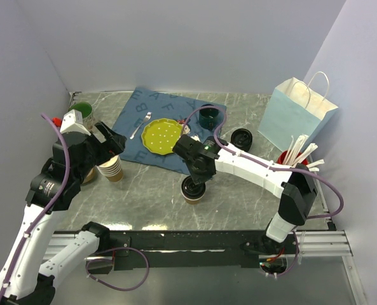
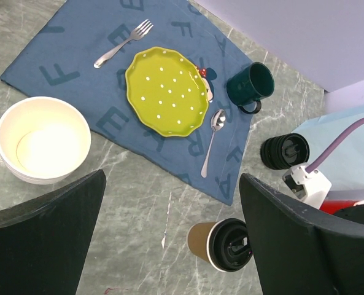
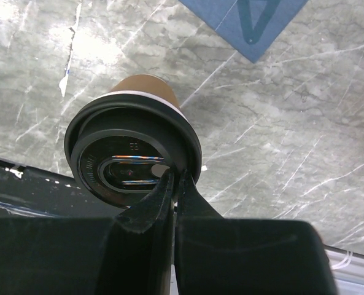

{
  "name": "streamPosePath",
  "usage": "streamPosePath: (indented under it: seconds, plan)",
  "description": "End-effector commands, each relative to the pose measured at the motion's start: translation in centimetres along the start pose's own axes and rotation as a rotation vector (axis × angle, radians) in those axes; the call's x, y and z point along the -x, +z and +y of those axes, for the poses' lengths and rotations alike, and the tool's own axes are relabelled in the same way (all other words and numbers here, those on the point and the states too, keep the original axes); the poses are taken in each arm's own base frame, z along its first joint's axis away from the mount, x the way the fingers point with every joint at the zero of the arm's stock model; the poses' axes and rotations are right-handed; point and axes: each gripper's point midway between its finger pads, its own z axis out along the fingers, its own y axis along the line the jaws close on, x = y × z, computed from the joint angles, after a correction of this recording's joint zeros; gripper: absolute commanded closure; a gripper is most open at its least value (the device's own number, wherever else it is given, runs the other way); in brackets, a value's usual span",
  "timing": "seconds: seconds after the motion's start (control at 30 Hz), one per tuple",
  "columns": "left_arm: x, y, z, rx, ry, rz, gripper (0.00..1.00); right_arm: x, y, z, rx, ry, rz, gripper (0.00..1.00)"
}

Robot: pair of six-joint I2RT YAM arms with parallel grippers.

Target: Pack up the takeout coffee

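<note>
The takeout coffee (image 1: 193,189), a brown paper cup with a black lid, is at the middle of the marble table, near the front. My right gripper (image 1: 198,175) is above it, shut on the lid's rim. In the right wrist view the fingertips pinch the rim's near edge (image 3: 177,178), and the lid (image 3: 126,157) fills part of the view. I cannot tell whether the cup rests on the table or hangs just above it. My left gripper (image 1: 110,147) is open and empty over the far left. The coffee (image 2: 221,244) shows between its fingers (image 2: 59,215), far below.
A stack of lidless tan cups (image 1: 113,170) stands under the left gripper. A blue cloth (image 1: 137,114) holds a yellow plate (image 1: 161,135), a fork and a spoon. A dark green mug (image 1: 207,116), spare black lids (image 1: 241,138), a light blue paper bag (image 1: 296,114) and a red holder of stirrers (image 1: 299,159) stand to the right.
</note>
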Motion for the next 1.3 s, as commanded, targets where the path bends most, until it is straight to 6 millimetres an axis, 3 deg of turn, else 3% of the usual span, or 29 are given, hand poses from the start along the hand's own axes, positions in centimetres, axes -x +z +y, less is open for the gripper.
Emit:
streamPosePath:
  seconds: [0.0,0.77,1.27]
  plan:
    - [1.2,-0.8,-0.6,-0.022,0.003,-0.038,0.03,0.9,0.3,0.3,-0.006,0.026,-0.045,1.0]
    - [0.6,-0.8,-0.7,-0.039,0.0,-0.015,0.03,-0.7,-0.1,-0.2,-0.023,0.027,0.03,0.95]
    - [0.5,-0.7,-0.8,-0.041,0.009,-0.006,0.03,-0.2,0.3,0.7,0.017,0.037,0.016,0.95]
